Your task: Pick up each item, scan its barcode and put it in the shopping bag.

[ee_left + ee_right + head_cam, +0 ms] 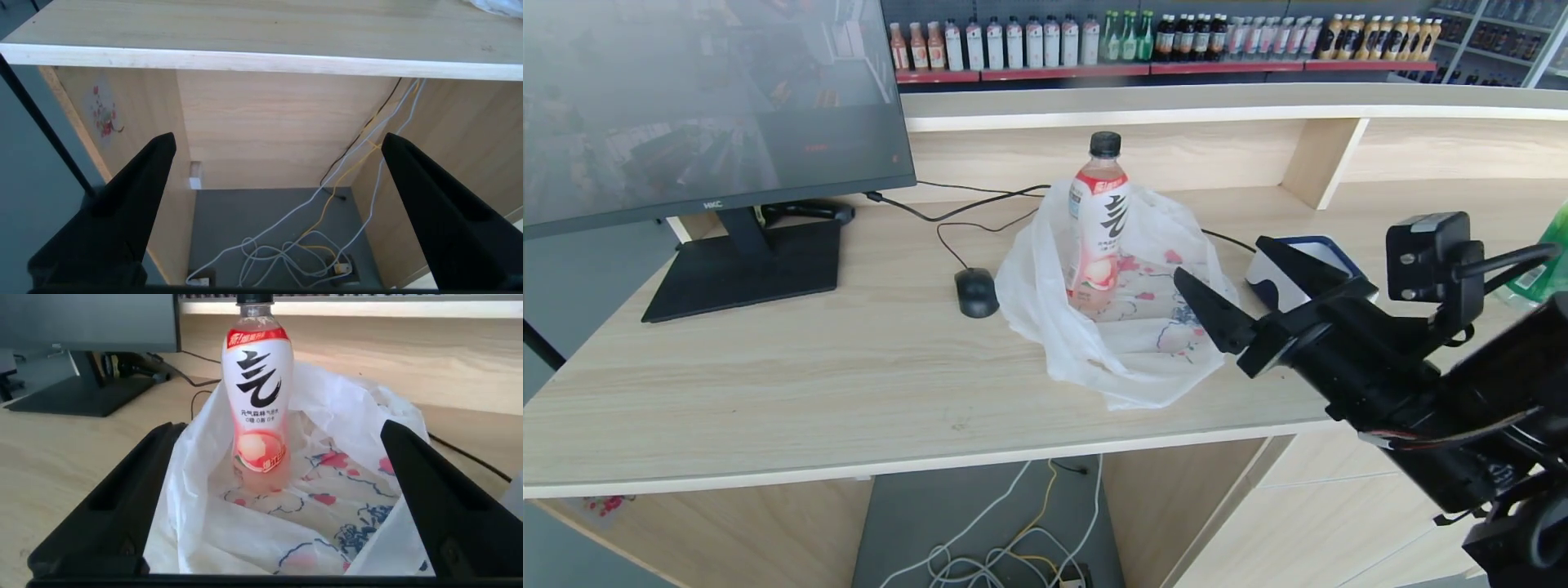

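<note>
Bottle (1097, 220) upright in shopping bag (1127, 351) on counter (768, 384); mouse (976, 291) left of it, scanner (1274, 290) right.

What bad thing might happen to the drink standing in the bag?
The bottle stands tall and upright inside the floppy shopping bag, so it might tip over. The right gripper is open close beside the bag; if its fingers snag the thin plastic, a tug might pull the bottle down.

bright, even light; faint monitor (703, 106) glare
</note>
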You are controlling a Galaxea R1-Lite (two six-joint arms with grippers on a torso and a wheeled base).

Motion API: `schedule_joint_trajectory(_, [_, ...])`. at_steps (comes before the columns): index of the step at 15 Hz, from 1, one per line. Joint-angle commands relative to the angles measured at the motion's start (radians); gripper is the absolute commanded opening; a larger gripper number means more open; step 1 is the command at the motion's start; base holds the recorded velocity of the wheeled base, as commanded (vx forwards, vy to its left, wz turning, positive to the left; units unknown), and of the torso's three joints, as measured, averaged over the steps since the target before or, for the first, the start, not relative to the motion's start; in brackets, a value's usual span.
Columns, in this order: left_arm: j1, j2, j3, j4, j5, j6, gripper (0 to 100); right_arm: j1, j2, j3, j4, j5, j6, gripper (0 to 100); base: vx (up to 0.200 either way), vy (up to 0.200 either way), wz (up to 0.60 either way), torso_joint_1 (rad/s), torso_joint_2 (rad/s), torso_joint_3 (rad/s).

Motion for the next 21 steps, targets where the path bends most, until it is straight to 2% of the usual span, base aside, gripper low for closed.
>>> schedule_joint_trajectory(1, [0.000, 0.000, 0.000, 0.000, 0.000, 0.000, 100, 0.001, -0.132, 0.074, -0.004, -0.001, 0.003, 100, 0.000, 0.000, 0.00, 0.000, 0.00, 0.000])
schedule_joint_trajectory(3, [-0.002, 0.001, 0.000, 0.002, 0.000, 0.012, 100, -0.001, -0.206, 0.138, -0.004, -0.001, 0.003, 100, 0.000, 0.000, 0.00, 0.000, 0.00, 0.000])
schedule_joint_trajectory(4, [0.000, 0.000, 0.000, 0.002, -0.002, 0.046, 100, -0.001, -0.221, 0.157, -0.004, -0.001, 0.008, 100, 0.000, 0.000, 0.00, 0.000, 0.00, 0.000])
schedule_joint_trajectory(9, [0.000, 0.001, 0.000, 0.002, 0.000, -0.002, 100, 0.001, -0.225, 0.171, -0.004, -0.001, 0.022, 100, -0.040, 0.000, 0.00, 0.000, 0.00, 0.000])
schedule_joint_trajectory(10, [0.000, 0.000, 0.000, 0.002, 0.000, -0.002, 100, 0.003, -0.224, 0.174, -0.004, -0.001, 0.022, 100, -0.200, 0.000, 0.00, 0.002, 0.00, 0.012])
schedule_joint_trajectory(16, [0.000, 0.001, 0.000, 0.000, 0.000, -0.002, 100, -0.002, -0.207, 0.200, -0.004, -0.001, 0.028, 100, 0.000, 0.000, 0.00, 0.000, 0.00, 0.000])
schedule_joint_trajectory(21, [0.000, 0.001, 0.000, 0.002, 0.000, -0.003, 100, -0.001, -0.189, 0.200, -0.004, -0.001, 0.028, 100, 0.000, -0.200, 0.00, 0.001, 0.01, 0.002])
